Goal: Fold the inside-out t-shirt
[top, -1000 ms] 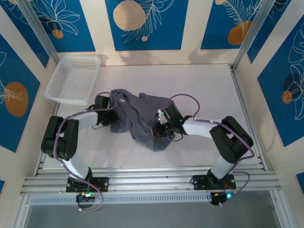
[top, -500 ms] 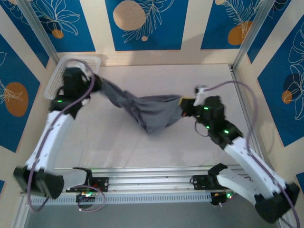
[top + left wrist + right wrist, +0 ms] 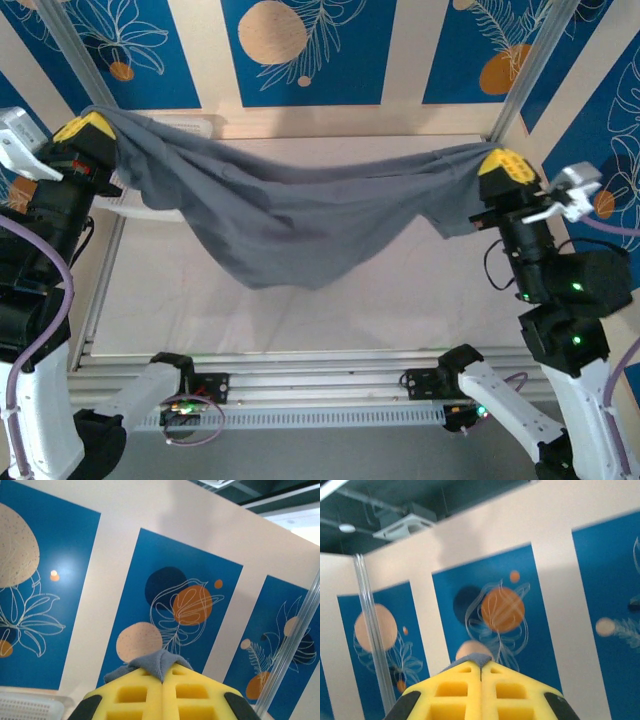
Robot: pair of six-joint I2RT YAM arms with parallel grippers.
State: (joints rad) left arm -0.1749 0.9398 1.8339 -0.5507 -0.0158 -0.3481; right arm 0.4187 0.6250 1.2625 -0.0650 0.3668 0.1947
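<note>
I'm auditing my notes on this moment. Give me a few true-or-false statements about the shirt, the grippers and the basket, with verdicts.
1. The t-shirt hangs stretched between the left gripper and the right gripper. True.
2. The right gripper is open. False: it is shut on the t-shirt.
3. The t-shirt lies folded on the table. False: it is lifted, unfolded, sagging in the middle.
4. The white basket sits far left, partly behind the t-shirt. True.

1 grey tee (image 3: 290, 215), 1 mesh basket (image 3: 27, 709), 2 grippers: L gripper (image 3: 85, 127), R gripper (image 3: 505, 162).
</note>
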